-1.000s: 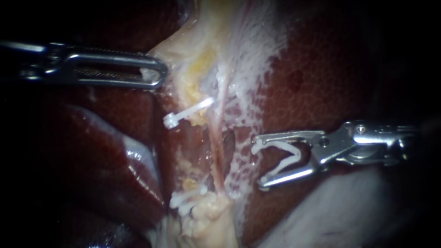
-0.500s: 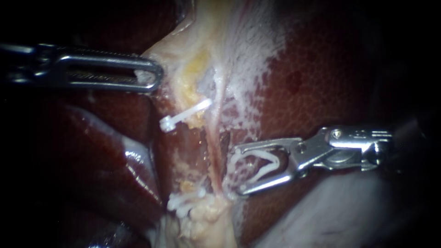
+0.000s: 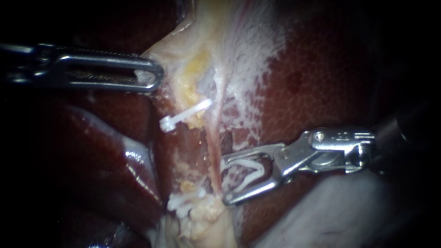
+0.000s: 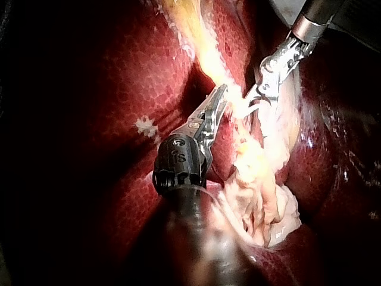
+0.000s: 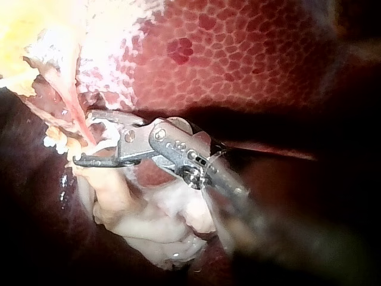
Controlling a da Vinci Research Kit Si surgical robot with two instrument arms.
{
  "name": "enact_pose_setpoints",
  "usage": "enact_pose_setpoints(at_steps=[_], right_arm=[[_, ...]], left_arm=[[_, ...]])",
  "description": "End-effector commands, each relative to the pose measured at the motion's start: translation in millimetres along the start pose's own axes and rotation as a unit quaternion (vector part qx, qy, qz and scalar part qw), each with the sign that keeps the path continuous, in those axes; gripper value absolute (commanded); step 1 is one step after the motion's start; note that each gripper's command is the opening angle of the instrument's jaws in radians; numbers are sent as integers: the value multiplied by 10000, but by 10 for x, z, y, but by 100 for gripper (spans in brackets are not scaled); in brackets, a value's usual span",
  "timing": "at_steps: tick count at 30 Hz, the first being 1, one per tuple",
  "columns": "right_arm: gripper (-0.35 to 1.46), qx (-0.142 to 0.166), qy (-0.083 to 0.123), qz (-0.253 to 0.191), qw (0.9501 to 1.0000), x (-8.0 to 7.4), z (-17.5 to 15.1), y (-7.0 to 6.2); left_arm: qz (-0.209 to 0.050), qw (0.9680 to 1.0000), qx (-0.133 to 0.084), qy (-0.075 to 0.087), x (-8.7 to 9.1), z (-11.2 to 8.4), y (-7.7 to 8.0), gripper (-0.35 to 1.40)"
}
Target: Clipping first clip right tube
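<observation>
Left instrument (image 3: pixel 154 76): its jaws are pressed together on the edge of the pale tissue fold (image 3: pixel 183 55). This grip appears meant to draw the fold aside, so that the strands ahead of the jaws lie taut and exposed.
Right instrument (image 3: pixel 226 180): its jaws stand wide apart with an open white clip (image 3: pixel 250 162) seated against both. They are carrying the clip, and the spread leaves a mouth for a tube to enter.
Right tube (image 3: pixel 215 151): a thin pink strand that runs across the mouth of the right jaws, just at their tips. I cannot tell whether it is already inside the clip.
Placed clip (image 3: pixel 186 114): closed, lying between the two instruments, nearer the left jaws and apart from the right ones.
Clip cluster (image 3: pixel 183 204): near the tip of the lower right jaw, on the far side of the tube.
Liver (image 3: pixel 321 69): dark red, behind the right jaws.
Step, as I judge it: final approach, since the clip should straddle the whole tube before it closes.
Risk: closing too early may catch only part of the tube.
</observation>
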Motion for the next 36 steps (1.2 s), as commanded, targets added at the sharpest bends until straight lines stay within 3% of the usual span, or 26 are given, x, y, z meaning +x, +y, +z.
enact_pose_setpoints(at_steps=[1,9,18,27,36], right_arm=[[48,-6,4,-2,10000,0,1,0],[47,52,124,63,9999,0,5,-2],[44,439,246,247,9984,3,9,-17],[41,779,151,314,9964,3,8,-26],[37,810,135,361,9960,3,9,-26]], left_arm=[[-1,10000,-3,2,0,0,0,-35],[-1,10000,-3,2,0,0,0,-35],[0,10000,-1,2,0,0,0,-35],[0,10000,1,3,1,-1,1,-35],[0,10000,0,3,1,0,1,-35]])
